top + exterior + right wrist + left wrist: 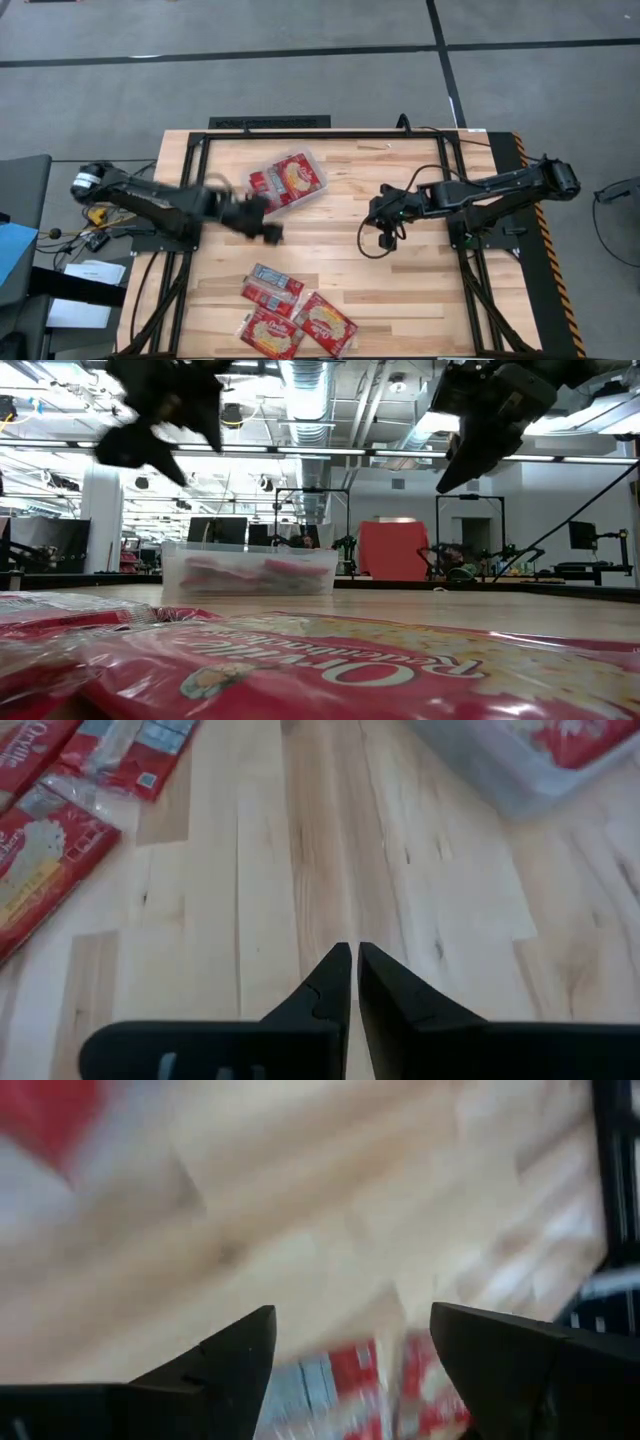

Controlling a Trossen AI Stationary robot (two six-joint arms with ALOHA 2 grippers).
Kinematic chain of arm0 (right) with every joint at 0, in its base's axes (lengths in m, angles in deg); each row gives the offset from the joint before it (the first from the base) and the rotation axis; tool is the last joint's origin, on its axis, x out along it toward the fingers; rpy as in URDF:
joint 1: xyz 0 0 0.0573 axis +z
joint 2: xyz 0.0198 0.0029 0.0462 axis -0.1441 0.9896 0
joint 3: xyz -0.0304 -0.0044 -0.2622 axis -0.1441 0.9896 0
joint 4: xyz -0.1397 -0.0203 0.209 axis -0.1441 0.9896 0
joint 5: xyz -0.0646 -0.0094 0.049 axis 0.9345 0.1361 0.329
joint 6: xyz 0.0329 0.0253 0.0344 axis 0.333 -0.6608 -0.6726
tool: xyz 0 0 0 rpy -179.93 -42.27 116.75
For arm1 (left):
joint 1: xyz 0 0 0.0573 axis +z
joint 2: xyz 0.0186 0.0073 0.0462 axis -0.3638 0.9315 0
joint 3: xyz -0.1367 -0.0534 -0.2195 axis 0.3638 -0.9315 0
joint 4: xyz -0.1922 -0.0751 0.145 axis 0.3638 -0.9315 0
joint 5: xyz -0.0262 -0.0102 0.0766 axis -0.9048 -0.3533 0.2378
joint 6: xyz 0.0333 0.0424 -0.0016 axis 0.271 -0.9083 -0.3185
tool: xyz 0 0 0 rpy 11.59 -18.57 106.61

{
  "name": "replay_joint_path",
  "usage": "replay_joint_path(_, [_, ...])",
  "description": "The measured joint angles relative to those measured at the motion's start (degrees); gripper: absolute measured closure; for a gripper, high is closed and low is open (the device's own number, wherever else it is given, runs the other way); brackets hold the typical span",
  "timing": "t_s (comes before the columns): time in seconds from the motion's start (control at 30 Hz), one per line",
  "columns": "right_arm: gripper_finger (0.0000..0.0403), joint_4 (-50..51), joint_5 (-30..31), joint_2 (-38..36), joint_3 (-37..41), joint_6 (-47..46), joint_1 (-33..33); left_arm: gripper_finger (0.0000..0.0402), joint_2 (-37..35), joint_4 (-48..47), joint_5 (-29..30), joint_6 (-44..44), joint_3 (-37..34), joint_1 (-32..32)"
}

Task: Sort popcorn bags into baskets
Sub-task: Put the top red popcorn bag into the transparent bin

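Note:
A clear plastic basket (290, 180) stands at the table's far middle with red popcorn bags inside; it also shows in the low view (250, 572). Several more red popcorn bags (295, 312) lie flat near the table's front edge. My left gripper (268, 228) is open and empty above the bare wood between the basket and the loose bags; its fingers frame the bags in the left wrist view (350, 1380). My right gripper (384, 238) is shut and empty over the table's middle right, and it shows shut in the right wrist view (354, 960).
Black frame rails (330, 133) run along the table's far edge and both sides. Bare wood lies between the basket and the loose bags. A black cable (370, 245) hangs from the right arm.

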Motion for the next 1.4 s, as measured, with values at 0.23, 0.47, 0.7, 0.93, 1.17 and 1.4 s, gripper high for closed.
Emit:
replay_joint_path(0.23, [0.0354,-3.44,0.01,0.0,0.0,1.22,0.22,0.0148,6.18,0.15,10.72,21.24,-0.02,-20.84])
replay_joint_path(0.47, [0.0354,-6.8,-4.1,0.16,0.0,3.25,0.33,0.0148,15.64,0.69,14.04,38.23,-0.02,-30.31])
replay_joint_path(0.7, [0.0366,-12.6,-6.01,5.62,-0.11,3.27,0.83,0.0149,22.89,6.34,12.48,41.18,-0.04,-31.5])
replay_joint_path(0.93, [0.0382,-20.29,-8.27,12.98,0.02,3.29,1.78,0.0149,29.2,15.5,8.45,32.38,0.4,-24.92])
replay_joint_path(1.17, [0.0375,-22.06,-10.51,15.95,-1.63,4.68,1.27,0.0149,31.52,22.34,8.42,16.65,0.16,-12.37])
replay_joint_path(1.4, [0.0374,-24.43,-15.01,14.97,-1.91,6.58,1.3,0.0151,31.22,30.86,1.35,2.85,-0.15,-0.25])
